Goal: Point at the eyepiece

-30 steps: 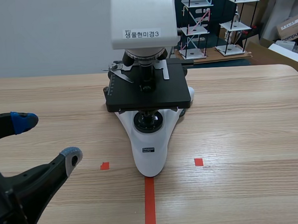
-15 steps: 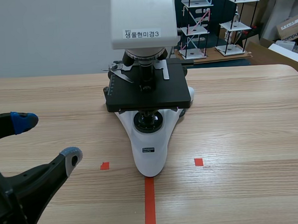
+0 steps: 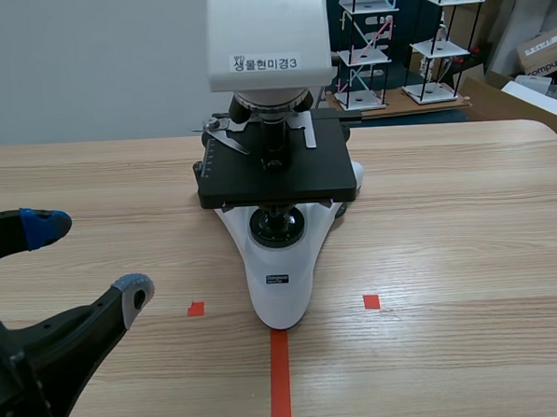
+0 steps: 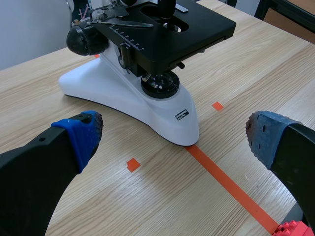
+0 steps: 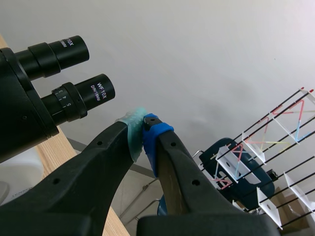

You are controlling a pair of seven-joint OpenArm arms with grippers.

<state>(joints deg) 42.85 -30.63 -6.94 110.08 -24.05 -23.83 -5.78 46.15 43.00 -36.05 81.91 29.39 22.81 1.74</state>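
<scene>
Left of microscope [image 3: 280, 264]: left claw [image 3: 90, 259] low over tabletop [image 3: 468, 255], released, fingers [image 3: 42, 226] with blue pads spread wide, nothing between them, well apart from the microscope's white base. In left wrist view, that base ahead of the open claw, black stage [image 4: 182, 29] above it, black focus knob [image 4: 86, 39] on the side. Just left of the microscope's foot, small orange-red tape square [image 3: 196, 309]; at the foot's front tip, orange-red tape line [image 3: 280, 381] running toward the robot; just right of the foot, second tape square [image 3: 371, 301]. Microscope upright mid-tabletop, white head with printed label [image 3: 266, 63] over the stage. At the microscope's top, in right wrist view: two black tubes side by side, tilted upward, both marked WF 10X, farther eyepiece [image 5: 66, 50] and nearer eyepiece [image 5: 91, 93]. Right claw [image 5: 144, 129] clenched on nothing, grey-green and blue pads pressed together, tips just beside the nearer eyepiece's rim; touching or not, cannot tell. Behind the microscope, to its right: model racks [image 3: 372, 35] with coloured rods, cardboard boxes [image 3: 541, 55].
</scene>
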